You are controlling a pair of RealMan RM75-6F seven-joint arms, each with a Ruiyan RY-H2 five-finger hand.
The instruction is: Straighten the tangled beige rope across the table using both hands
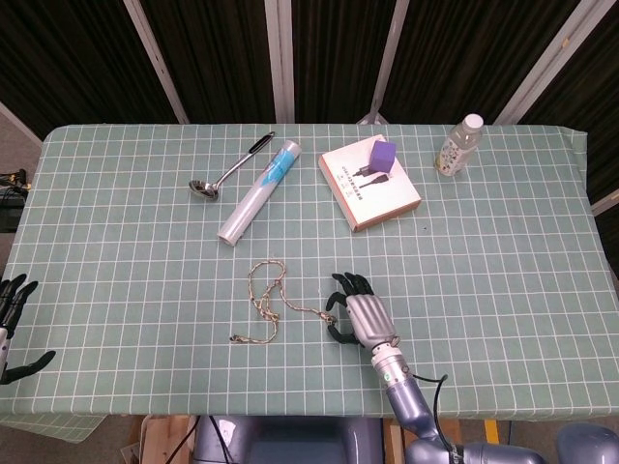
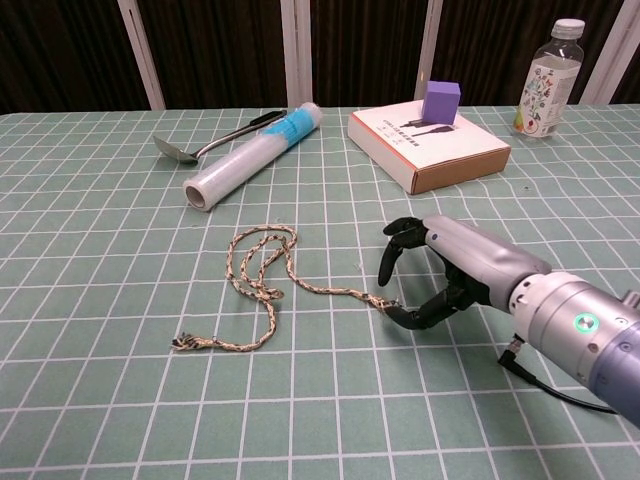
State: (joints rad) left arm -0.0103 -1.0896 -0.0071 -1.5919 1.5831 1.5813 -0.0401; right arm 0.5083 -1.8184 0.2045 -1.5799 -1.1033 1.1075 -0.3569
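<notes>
The beige rope (image 1: 270,302) lay tangled near the middle of the worktop (image 1: 503,242), toward the near edge: a narrow loop at its far side, one frayed end trailing near-left, the other end pointing right. We had our right hand (image 2: 440,275) right at that right-hand end, fingers spread and curved over it with the thumb low beside the knot; it held nothing yet, and whether the fingertips already touched the rope we could not tell. We judged it placed there so the end could be pinched and drawn rightward. Our left hand (image 1: 14,324) sat at the near-left edge of the worktop, well apart from the rope, fingers apart and holding nothing; it would need to reach the other end before any pulling made sense.

Farther back lay a roll of clear film (image 1: 257,192), a ladle (image 1: 227,169) just beyond it, a flat box (image 1: 372,188) carrying a purple cube (image 1: 383,156), and a bottle (image 1: 458,145) at the far right, all away from the rope's path.
</notes>
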